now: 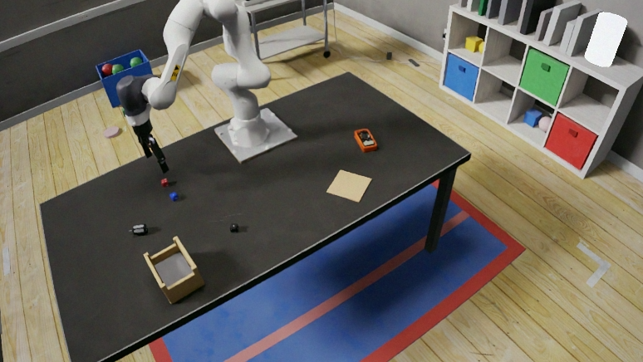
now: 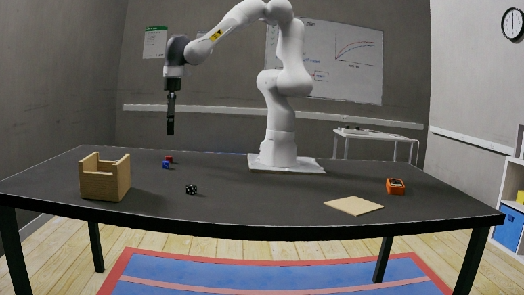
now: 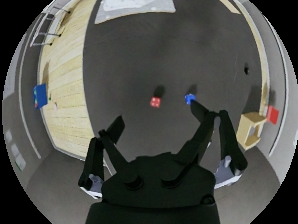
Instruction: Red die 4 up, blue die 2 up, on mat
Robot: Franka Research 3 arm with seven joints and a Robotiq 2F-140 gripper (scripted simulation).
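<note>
So, going by the exterior view, nearest thing to the landmark, the wooden box [image 1: 196,279] [image 2: 99,186] [image 3: 243,131], is the black die [image 1: 234,227] [image 2: 191,189] [image 3: 246,68], off to its right. The blue die [image 1: 174,196] [image 2: 165,164] [image 3: 190,98] and red die [image 1: 164,182] [image 2: 168,159] [image 3: 155,102] sit near each other, behind and right of the box. The tan mat [image 1: 349,185] [image 2: 353,205] is well right of it. The tool [image 1: 157,163] [image 2: 170,134] [image 3: 156,114] hangs above the tabletop [image 1: 287,188] [image 2: 234,205] [image 3: 135,60], behind the box, fingers spread, nothing pinched. Way back, the whiteboard [image 1: 0,0] reads "plan".So, going by the exterior view with the wooden box [image 1: 196,279] [image 2: 99,186] [image 3: 243,131] as the landmark: the tan mat [image 1: 349,185] [image 2: 353,205] is well off to its right, and the black die [image 1: 234,227] [image 2: 191,189] [image 3: 246,68] is nearer on that side. Behind and right of the box, the blue die [image 1: 174,196] [image 2: 165,164] [image 3: 190,98] and then the red die [image 1: 164,182] [image 2: 168,159] [image 3: 155,102] sit on the tabletop [image 1: 287,188] [image 2: 234,205] [image 3: 135,60]. The tool [image 1: 157,163] [image 2: 170,134] [image 3: 156,114] hangs above, fingers spread, pinching nothing. Way back, the whiteboard [image 2: 351,80] reads "plan".

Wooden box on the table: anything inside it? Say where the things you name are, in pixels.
The top view shows a grey floor in the wooden box [image 1: 184,287] [image 2: 99,186] [image 3: 244,131] and nothing lying on it. The strip right behind its near wall is hidden.
</note>
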